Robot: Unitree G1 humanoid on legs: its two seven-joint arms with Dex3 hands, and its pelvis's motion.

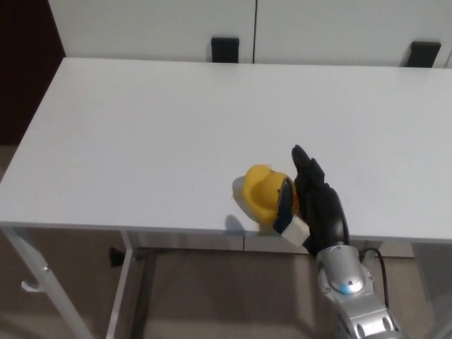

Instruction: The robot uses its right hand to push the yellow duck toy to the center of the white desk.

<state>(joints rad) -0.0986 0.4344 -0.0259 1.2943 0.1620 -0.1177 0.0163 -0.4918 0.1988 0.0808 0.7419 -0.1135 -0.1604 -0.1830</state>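
Right robot hand (316, 201), fingers straight and gripping nothing, pressed flat to yellow duck (263, 193) near desk (141, 127) front edge; center lies toward 11 o'clock, push mostly left.

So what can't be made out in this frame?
Head view only:
- Duck: its right side is hidden behind the right hand, so contact there can't be confirmed.
- Left hand: out of frame.
- Right forearm: cut off by the bottom edge.
- Desk: right end cut off by the picture edge.
- Two dark objects beyond the desk's far edge: too small to identify.
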